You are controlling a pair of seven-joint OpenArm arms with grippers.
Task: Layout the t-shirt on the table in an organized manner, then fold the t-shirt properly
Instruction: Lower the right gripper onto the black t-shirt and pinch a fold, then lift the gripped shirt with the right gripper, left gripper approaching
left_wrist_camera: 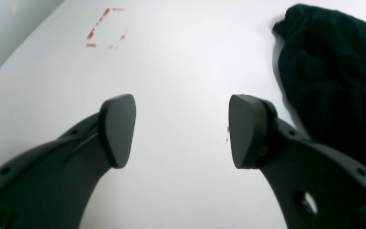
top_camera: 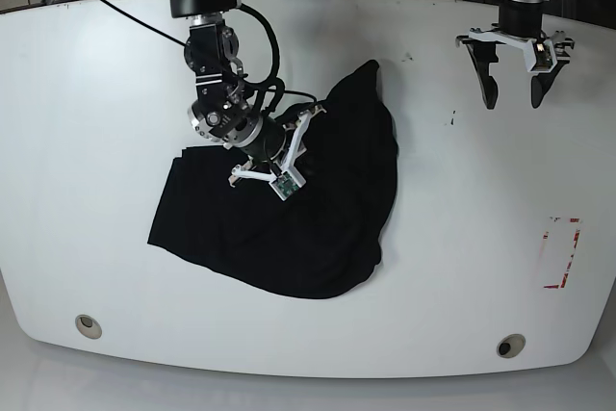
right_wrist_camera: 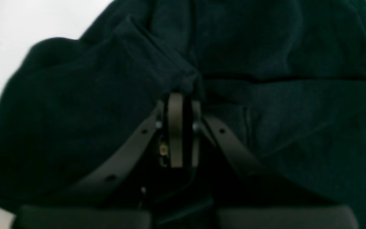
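Lying near the front edge of the desk [top_camera: 115, 55], two round grommet holes [top_camera: 88, 325] were the closest things to the base camera, one at each side, and both looked empty; no box, tray or other container was on the desk. Just behind them the t-shirt [top_camera: 241, 233] was spread as a dark, uneven heap at the middle of the desk, wider at the near side and narrowing toward the far side, with folds and a curled hem, so I judged that it was not yet laid out flat. The right gripper [right_wrist_camera: 183, 95] was down on the middle of the cloth, and in its wrist view the jaws were pressed together with a ridge of black fabric pinched between them. This grip was probably there so that one layer could be lifted or pulled away from the heap to open the shirt. Red tape marks [top_camera: 563, 252] were on the bare surface at the side of the left arm, well apart from the shirt; their purpose I could not tell. Farther back, the left gripper [left_wrist_camera: 183, 130] was over bare white surface with its jaws spread wide and nothing between them. The edge of the shirt was only at the side of its wrist view, so it seemed to be waiting for a corner to take.
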